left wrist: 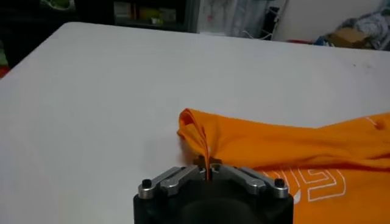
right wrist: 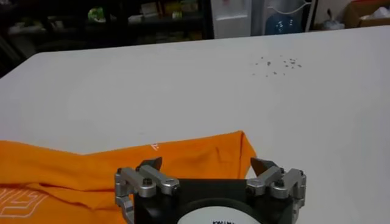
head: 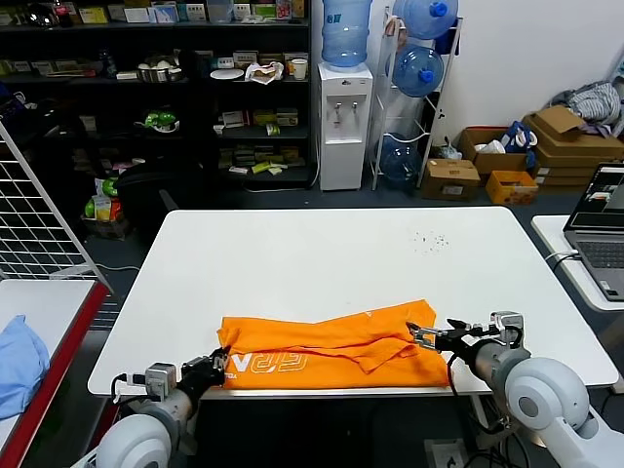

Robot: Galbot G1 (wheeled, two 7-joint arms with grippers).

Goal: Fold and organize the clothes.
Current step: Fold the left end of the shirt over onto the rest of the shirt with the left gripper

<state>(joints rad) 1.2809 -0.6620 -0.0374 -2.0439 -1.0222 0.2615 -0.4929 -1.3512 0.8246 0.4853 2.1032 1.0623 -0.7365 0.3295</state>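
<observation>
The orange T-shirt [head: 331, 346] lies bunched in a long band along the near edge of the white bench [head: 322, 258], white lettering showing at its left end. The left pincer [left wrist: 208, 172] is clenched on a pinched fold at the shirt's left corner. The right pincer [head: 429, 338] hovers with jaws spread over the right end, gripping nothing. Judging by this, only the left end is being taken up; the left must drag it leftward next.

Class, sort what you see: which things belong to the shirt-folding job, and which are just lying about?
Job in hand:
orange T-shirt
left claw, shut on the shirt's edge
right claw, open at the shirt's other end
white table

Lying about:
light blue cloth
laptop
water dispenser
</observation>
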